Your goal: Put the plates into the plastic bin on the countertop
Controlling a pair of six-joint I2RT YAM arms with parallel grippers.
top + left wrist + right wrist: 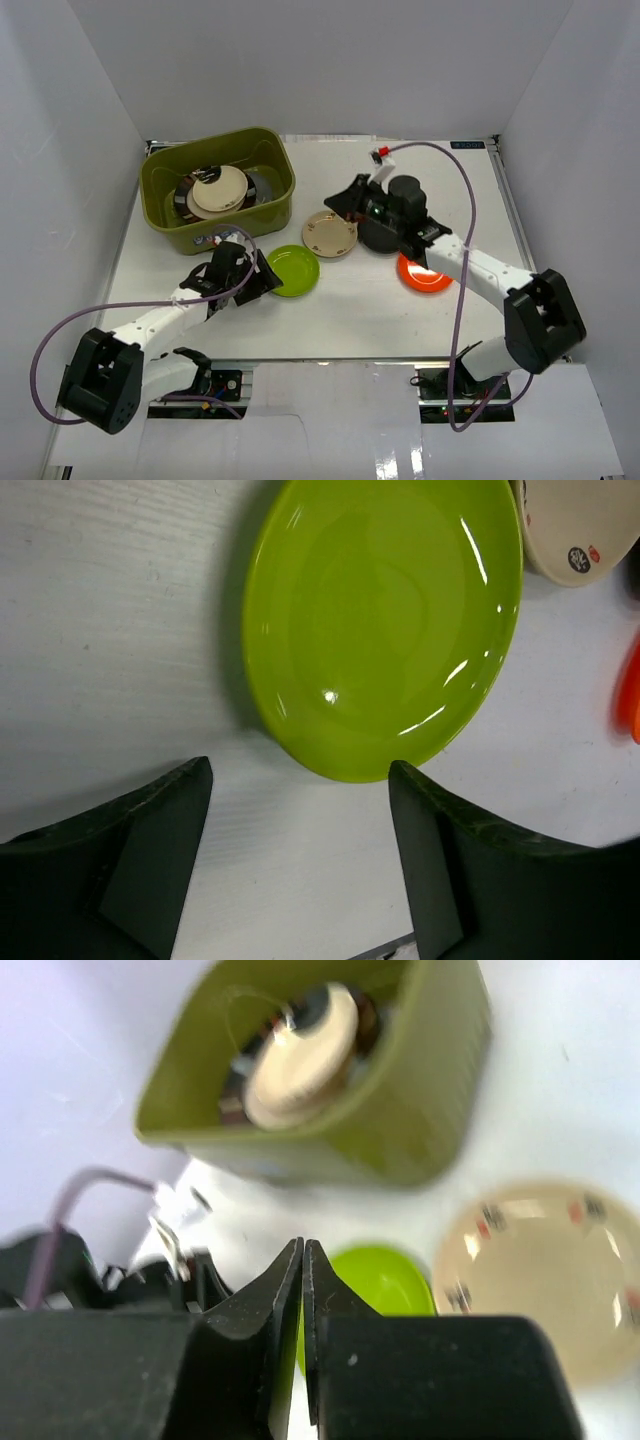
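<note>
Your left gripper (300, 778) stands spread wide with nothing in it, its two dark fingers just short of the near rim of the lime green plate (385, 620). That plate is a glossy, shallow round lying flat on the white countertop (350, 310), just in front of the olive-green plastic bin (268, 216). Your right gripper (302, 1250) is pinched fully closed and empty, near the beige plate (329, 234) with small marks round its rim. The orange-red plate (424, 276) lies partly hidden by the right arm. In the bin, a cream plate (220, 190) tops a stack of darker dishes.
</note>
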